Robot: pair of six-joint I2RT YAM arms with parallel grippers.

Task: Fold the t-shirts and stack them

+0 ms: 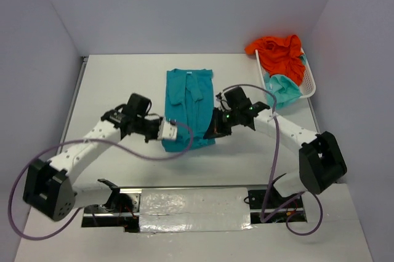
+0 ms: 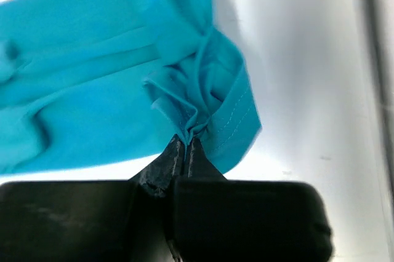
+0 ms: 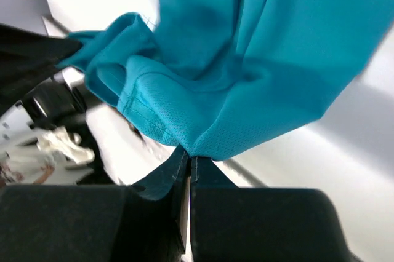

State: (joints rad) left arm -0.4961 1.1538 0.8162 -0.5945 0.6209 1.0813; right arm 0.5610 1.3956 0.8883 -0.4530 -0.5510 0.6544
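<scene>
— Item one?
— Teal t-shirt (image 1: 188,99). Plain cloth, folded lengthwise into a narrow panel with the sleeves turned in on top. It lies on the table (image 1: 123,83), running away from both grippers, and its near hem hangs between them.

— Surface detail?
— The right wrist view shows a fine mesh knit. The left wrist view shows a stitched hem bunched into small pleats at the fingertips.

— Left gripper (image 1: 169,130)?
— Jaws pressed together, pinching the near left corner of the teal hem. The cloth fans out directly ahead of the tips.

— Right gripper (image 1: 215,128)?
— Jaws also pressed together, pinching the near right corner. The cloth is lifted and drapes from the tips.

— Remaining stock?
— Orange t-shirt (image 1: 280,53), crumpled, well beyond the right gripper and off to its right. It is heaped over the far end of the white basket (image 1: 308,80).
— Mint-aqua t-shirt (image 1: 284,90), crumpled in the same basket on the side nearer the right gripper, partly under the orange one.
</scene>
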